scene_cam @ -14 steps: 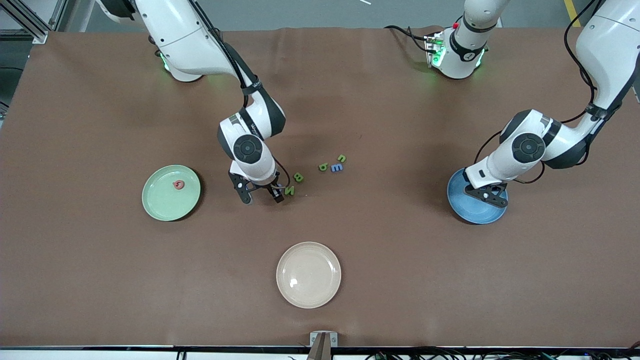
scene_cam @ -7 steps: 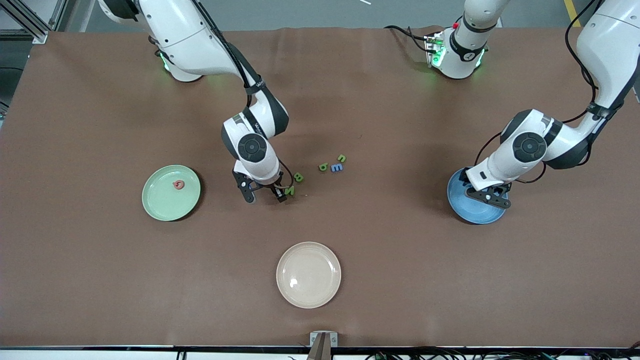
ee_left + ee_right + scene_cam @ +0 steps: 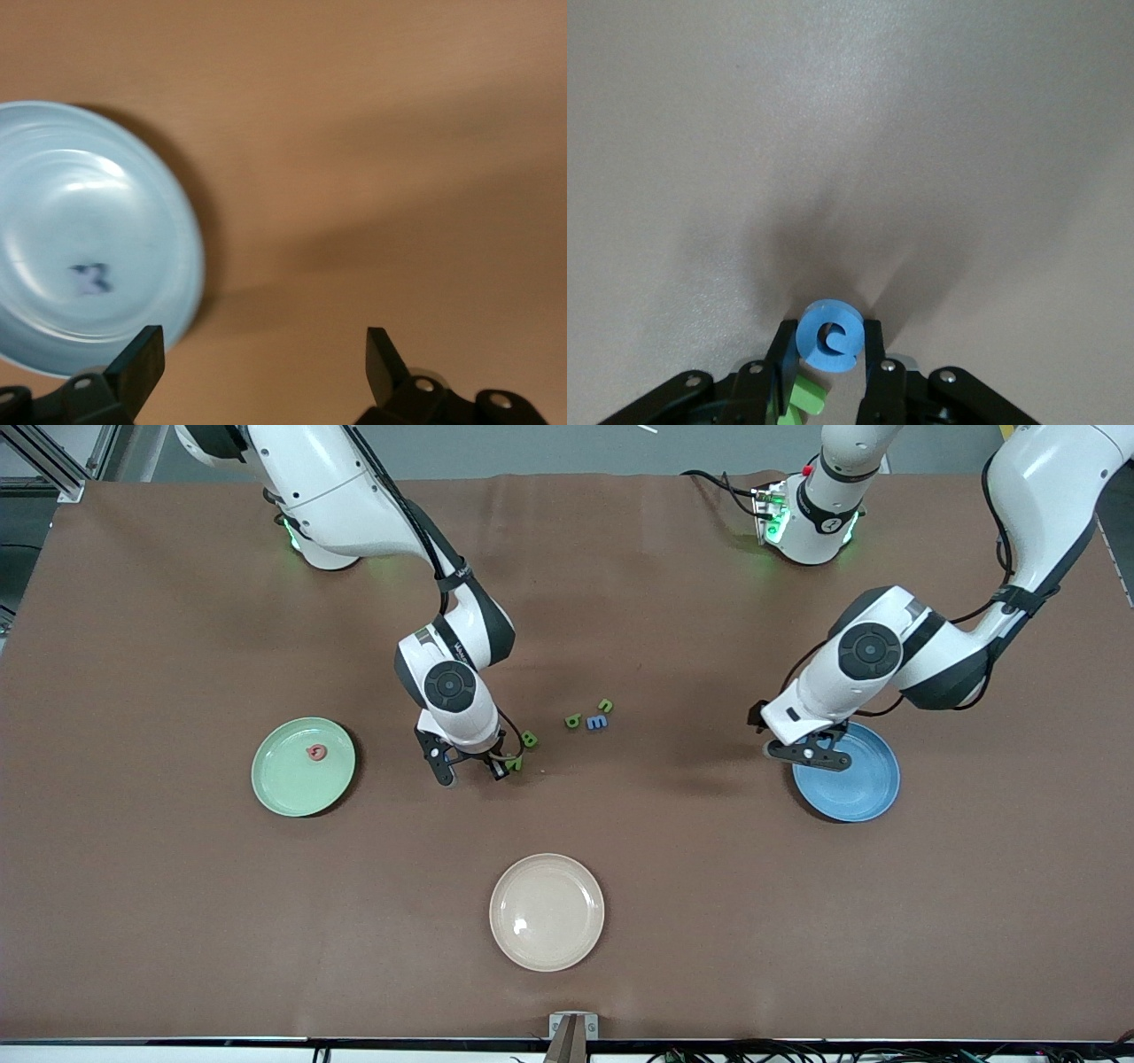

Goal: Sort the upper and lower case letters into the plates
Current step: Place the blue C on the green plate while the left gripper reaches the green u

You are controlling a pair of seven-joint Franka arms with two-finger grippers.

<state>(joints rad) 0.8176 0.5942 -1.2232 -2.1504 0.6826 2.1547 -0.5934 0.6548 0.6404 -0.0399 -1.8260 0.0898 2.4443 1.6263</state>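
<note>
A chunky blue "e" is pinched between the dark fingers of the right gripper, low over the brown matte surface; a green letter is seen just under the blue one, contact unclear. A green "B" lies beside the gripper, w/ another green letter touching or nearly touching the fingers. Toward the left arm's end, a green letter, a blue "m" and a green "n" are clustered. The red letter rests in the round, shallow green plate.

The left gripper is spread open, nothing held, over the rim of the blue plate, in which a small blue letter is seen. A cream plate lies nearest the camera.
</note>
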